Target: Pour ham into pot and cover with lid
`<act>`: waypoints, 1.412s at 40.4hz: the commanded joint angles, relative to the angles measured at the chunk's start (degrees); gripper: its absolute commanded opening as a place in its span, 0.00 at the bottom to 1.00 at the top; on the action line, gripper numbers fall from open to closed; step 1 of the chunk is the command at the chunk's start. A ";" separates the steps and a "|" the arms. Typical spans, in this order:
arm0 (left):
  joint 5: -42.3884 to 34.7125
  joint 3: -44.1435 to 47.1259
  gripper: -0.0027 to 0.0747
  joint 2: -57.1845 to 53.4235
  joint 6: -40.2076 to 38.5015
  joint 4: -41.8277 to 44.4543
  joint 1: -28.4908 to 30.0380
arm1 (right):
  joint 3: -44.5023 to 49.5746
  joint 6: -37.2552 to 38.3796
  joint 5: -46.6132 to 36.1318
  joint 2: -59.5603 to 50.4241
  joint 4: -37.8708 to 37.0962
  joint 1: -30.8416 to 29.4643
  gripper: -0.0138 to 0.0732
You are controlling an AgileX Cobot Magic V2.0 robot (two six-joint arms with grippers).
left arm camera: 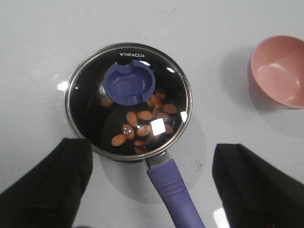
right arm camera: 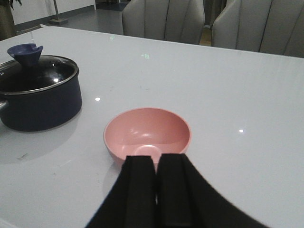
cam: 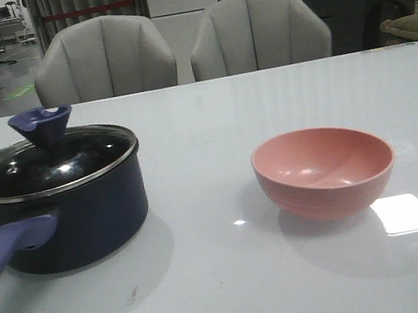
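The dark navy pot (cam: 75,219) stands at the table's left, its purple handle (cam: 7,246) pointing toward the front edge. The glass lid (cam: 50,163) with its blue knob (cam: 41,124) sits on it. Through the lid (left arm camera: 128,97) the orange ham shows on the pot's black bottom. My left gripper (left arm camera: 152,147) hangs open above the handle (left arm camera: 173,187), holding nothing, its fingers (left arm camera: 52,190) wide apart. The pink bowl (cam: 323,169) stands empty at the right. My right gripper (right arm camera: 156,159) is shut and empty, well short of the bowl (right arm camera: 147,130). Neither gripper shows in the front view.
Two grey chairs (cam: 104,57) stand behind the table's far edge. A bright patch of reflected light (cam: 406,213) lies on the white tabletop beside the bowl. The pot (right arm camera: 42,104) and the bowl stand well apart.
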 commanded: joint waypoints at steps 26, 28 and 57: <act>-26.77 35.96 0.76 -48.91 0.33 1.20 -0.46 | -1.73 -0.40 -4.82 0.48 -0.22 0.06 0.33; -26.61 37.40 0.76 -51.79 0.33 1.07 -0.46 | -1.73 -0.40 -4.82 0.48 -0.22 0.06 0.33; -26.34 40.79 0.18 -57.44 0.33 0.91 -0.46 | -1.73 -0.40 -4.82 0.48 -0.22 0.06 0.33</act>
